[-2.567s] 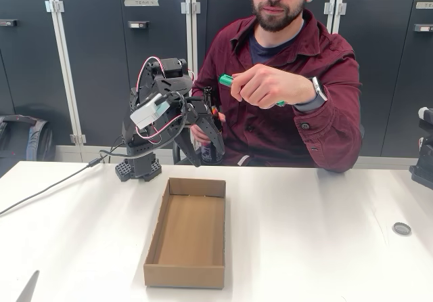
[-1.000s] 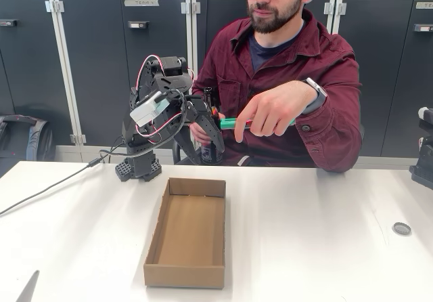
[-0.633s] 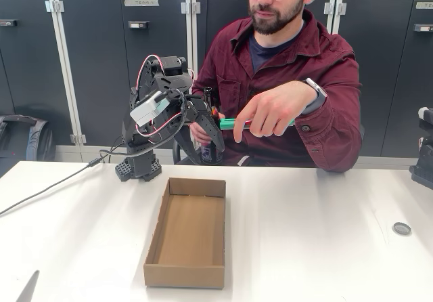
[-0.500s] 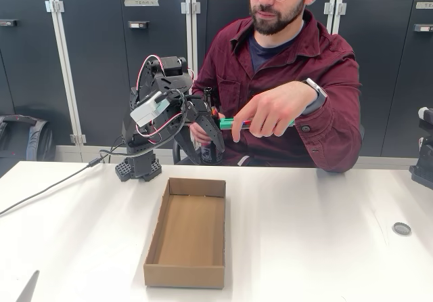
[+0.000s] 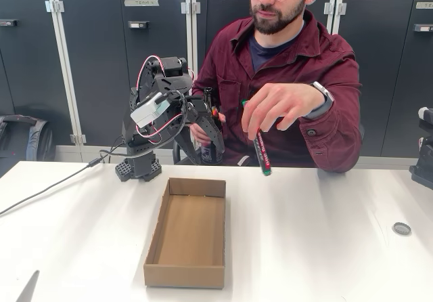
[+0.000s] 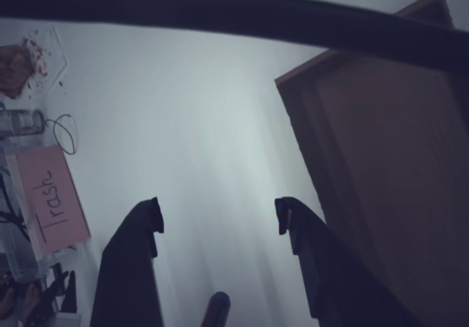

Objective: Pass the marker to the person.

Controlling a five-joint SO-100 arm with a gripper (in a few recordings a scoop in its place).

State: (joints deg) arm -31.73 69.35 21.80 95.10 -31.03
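Cardboard box (image 5: 187, 233), brown, open-topped, nearest on white table (image 5: 325, 234). Behind box: black gripper (image 6: 218, 218), fingers spread wide, nothing between them. Behind + right of box: person's hand (image 5: 279, 107) w/ green-ended dark marker (image 5: 261, 150) hanging tip-down above table.

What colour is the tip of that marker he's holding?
Bright green, on the marker with its dark barrel; the fixed view shows it best.

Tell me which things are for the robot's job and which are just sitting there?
For the job:
- the marker, hanging cap-down from the person's hand
- the gripper, jaws apart with nothing between them

Just sitting there:
- the cardboard box on the table
- the pink "Trash" card
- the brown bottle behind the arm
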